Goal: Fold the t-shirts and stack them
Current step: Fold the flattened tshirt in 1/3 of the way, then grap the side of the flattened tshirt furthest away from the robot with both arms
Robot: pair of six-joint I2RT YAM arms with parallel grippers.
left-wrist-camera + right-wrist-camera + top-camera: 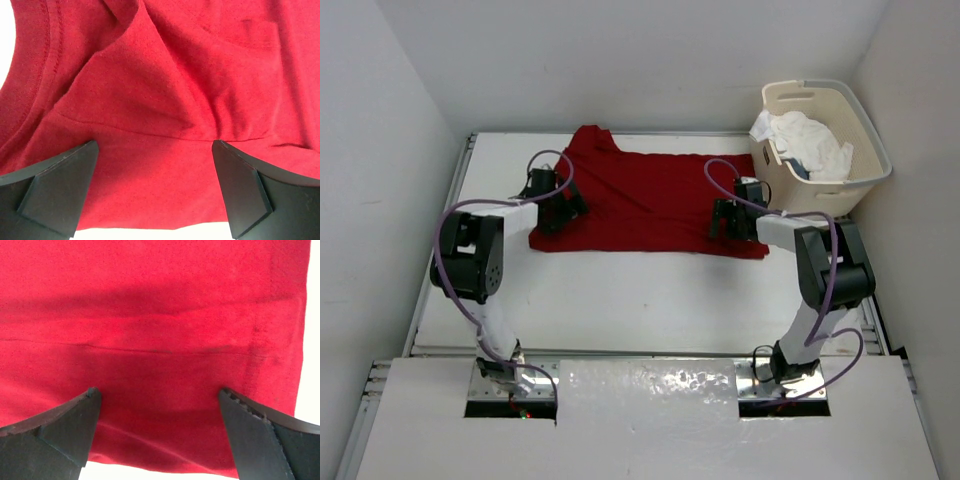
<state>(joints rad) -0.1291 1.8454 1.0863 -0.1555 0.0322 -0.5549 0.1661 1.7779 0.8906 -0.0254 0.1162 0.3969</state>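
Observation:
A deep red t-shirt (645,200) lies spread flat on the far half of the table, a sleeve sticking out at its far left corner. My left gripper (560,212) hovers open over the shirt's left end, and the left wrist view shows red cloth (165,100) with a fold line between the spread fingers (65,185). Over the shirt's right end my right gripper (728,220) also stands open, with red cloth (160,330) beneath its fingers (250,435). Neither holds anything. A white t-shirt (810,145) is bunched in the basket.
The cream laundry basket (860,130) stands at the back right of the white table (640,300), close to my right arm. White walls close in on the left, back and right.

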